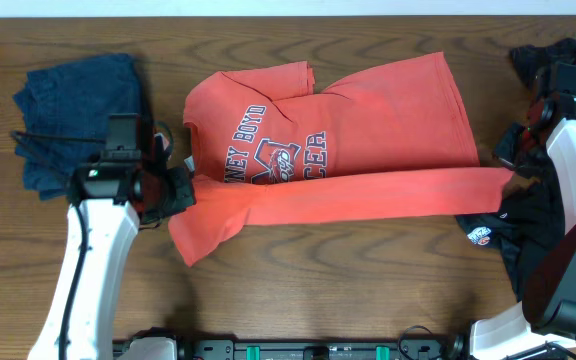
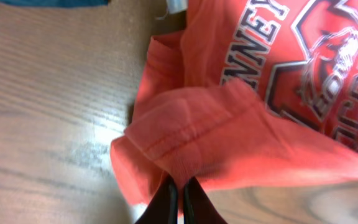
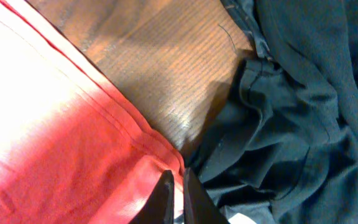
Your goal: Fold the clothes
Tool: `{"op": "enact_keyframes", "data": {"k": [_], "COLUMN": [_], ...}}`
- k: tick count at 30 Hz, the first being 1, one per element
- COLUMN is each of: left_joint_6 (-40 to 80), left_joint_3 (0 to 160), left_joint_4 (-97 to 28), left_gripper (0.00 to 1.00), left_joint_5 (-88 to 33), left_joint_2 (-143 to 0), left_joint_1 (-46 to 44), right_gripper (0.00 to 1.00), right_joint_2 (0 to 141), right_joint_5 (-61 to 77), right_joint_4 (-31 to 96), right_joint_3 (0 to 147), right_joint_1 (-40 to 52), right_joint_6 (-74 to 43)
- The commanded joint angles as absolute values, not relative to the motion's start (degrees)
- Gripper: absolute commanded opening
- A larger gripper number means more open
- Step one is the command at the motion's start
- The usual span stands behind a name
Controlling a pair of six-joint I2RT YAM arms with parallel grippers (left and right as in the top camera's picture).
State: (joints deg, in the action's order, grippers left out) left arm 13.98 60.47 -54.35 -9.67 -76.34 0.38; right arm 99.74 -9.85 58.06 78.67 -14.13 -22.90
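The coral-red shirt [image 1: 348,130] lies printed side up in the middle of the table, its lower edge folded up into a long band [image 1: 368,195]. My left gripper [image 1: 180,190] is shut on the band's left end, seen in the left wrist view [image 2: 178,182] pinching red fabric [image 2: 229,124]. My right gripper [image 1: 513,172] is shut on the band's right corner, seen in the right wrist view [image 3: 178,177] on the red hem [image 3: 73,155]. A navy-blue garment [image 1: 73,110] lies at far left. Black garments [image 1: 528,225] lie at right, also in the right wrist view [image 3: 303,112].
Another black garment [image 1: 558,55] is bunched at the back right corner. Bare wood table [image 1: 368,280] runs along the front edge. The arm bases stand at the front left and right.
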Motion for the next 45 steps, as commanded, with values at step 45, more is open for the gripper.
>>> {"op": "enact_keyframes", "data": {"k": [45], "left_joint_6": [14.74], "left_joint_3": [59.83], "left_joint_4": [-44.69], "left_gripper": [0.07], "left_joint_5": [-10.04], "left_joint_2": [-88.73], "left_joint_1": [0.89], "right_gripper": [0.37], "right_joint_2": [103.83], "right_joint_5": [4.78], "right_joint_4": [21.02], "right_joint_3": [57.28], "right_joint_1": [-11.18], "right_joint_6": [-8.71]}}
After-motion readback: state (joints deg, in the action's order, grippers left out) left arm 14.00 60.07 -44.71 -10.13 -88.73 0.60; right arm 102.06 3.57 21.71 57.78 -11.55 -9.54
